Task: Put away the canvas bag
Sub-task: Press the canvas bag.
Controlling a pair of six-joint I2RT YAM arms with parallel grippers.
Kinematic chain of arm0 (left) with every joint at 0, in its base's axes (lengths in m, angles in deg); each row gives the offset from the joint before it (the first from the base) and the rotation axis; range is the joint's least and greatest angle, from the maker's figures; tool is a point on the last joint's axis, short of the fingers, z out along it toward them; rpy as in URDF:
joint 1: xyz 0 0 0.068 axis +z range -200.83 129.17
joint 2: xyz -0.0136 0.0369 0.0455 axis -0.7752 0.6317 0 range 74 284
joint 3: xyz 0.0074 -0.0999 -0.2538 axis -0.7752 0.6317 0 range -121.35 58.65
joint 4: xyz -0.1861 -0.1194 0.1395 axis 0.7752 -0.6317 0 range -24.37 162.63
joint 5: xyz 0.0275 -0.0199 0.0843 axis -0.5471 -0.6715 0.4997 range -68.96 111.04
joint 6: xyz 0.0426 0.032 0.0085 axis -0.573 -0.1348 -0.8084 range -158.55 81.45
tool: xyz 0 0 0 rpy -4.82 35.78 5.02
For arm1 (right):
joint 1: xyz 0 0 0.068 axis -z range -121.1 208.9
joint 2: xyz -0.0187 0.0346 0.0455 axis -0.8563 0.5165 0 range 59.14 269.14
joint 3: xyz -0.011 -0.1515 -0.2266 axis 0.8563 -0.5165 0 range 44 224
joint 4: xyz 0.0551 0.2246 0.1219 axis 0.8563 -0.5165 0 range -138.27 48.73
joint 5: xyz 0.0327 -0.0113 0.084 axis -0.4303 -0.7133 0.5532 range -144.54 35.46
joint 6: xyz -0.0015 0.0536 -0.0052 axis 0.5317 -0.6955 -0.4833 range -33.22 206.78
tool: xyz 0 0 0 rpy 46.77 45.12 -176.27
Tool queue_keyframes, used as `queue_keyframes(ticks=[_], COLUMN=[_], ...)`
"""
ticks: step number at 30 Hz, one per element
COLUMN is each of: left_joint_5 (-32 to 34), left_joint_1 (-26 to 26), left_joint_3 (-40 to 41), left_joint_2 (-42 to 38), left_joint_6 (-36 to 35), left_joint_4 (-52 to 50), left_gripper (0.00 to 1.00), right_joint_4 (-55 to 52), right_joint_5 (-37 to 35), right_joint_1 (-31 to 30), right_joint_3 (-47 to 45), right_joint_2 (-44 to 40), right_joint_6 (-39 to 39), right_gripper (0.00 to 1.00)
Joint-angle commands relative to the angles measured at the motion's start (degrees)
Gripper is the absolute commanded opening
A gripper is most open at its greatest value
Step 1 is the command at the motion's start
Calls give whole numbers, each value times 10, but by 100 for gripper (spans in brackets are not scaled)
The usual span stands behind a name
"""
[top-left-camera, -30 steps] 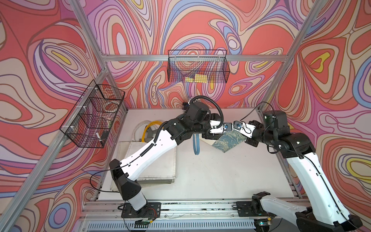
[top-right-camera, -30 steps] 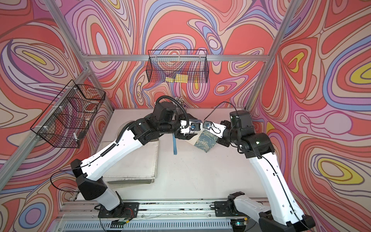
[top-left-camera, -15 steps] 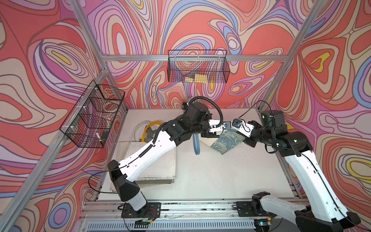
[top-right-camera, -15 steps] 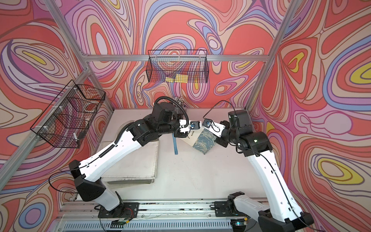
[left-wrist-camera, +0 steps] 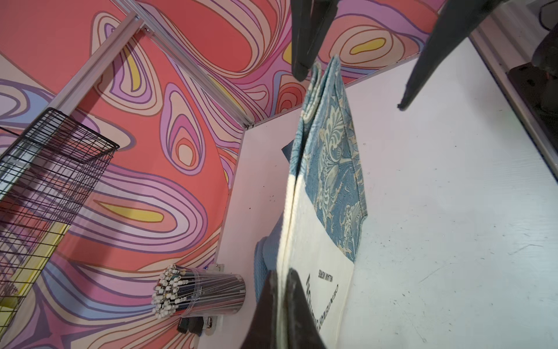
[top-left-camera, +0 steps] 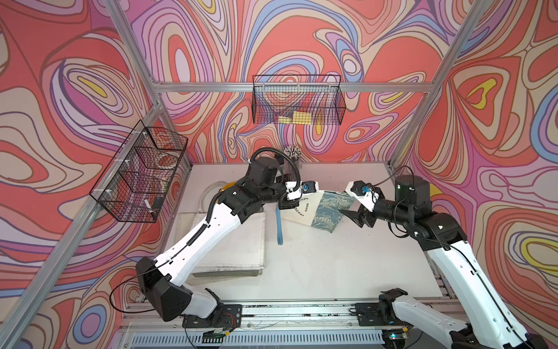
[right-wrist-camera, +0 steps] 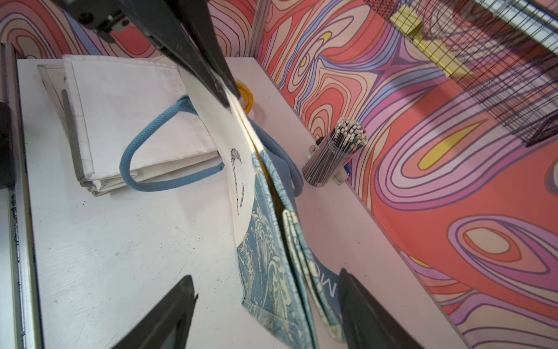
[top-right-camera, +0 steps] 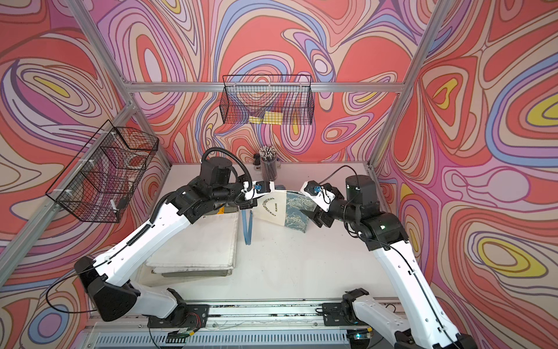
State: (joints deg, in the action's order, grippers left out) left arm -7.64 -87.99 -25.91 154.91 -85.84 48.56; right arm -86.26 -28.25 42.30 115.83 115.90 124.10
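The canvas bag [top-left-camera: 323,211] is cream with a blue floral lower part and blue handles. It hangs above the table, and both top views [top-right-camera: 283,211] show it between the two arms. My left gripper [left-wrist-camera: 280,290] is shut on the bag's cream top edge. One blue handle [top-left-camera: 279,226] dangles below that grip. My right gripper [right-wrist-camera: 267,276] is open. Its fingers stand on either side of the bag's floral end [right-wrist-camera: 265,241] without touching it.
A stack of folded white bags [top-left-camera: 241,241] lies on the table to the left. A clear cup of pencils [top-right-camera: 268,164] stands by the back wall. Wire baskets hang on the back wall [top-left-camera: 297,104] and the left wall [top-left-camera: 142,175].
My left gripper has shut on the bag's top edge. My right gripper has let go of the floral end, opened and moved a little to the left.
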Motion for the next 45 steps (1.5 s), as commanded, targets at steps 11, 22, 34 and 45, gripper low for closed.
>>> queue_keyframes(ticks=[11,22,34,45], left_joint_5=[-129,-90,-96,-13], left_joint_1=[40,48,36,-81], left_joint_3=[44,53,21,-95], left_joint_2=[-79,-75,-71,8], left_joint_6=[14,35,25,-11], left_joint_4=[106,147,54,-34], left_gripper=[0,0,48,69], right_joint_4=[122,182,97,-27], right_joint_5=[80,137,112,103], right_joint_1=[36,37,37,37], right_joint_3=[-102,-155,-87,29], right_joint_2=[-47,-67,-40,22], right_joint_6=[-89,-126,-43,56], right_gripper=[96,51,0,0])
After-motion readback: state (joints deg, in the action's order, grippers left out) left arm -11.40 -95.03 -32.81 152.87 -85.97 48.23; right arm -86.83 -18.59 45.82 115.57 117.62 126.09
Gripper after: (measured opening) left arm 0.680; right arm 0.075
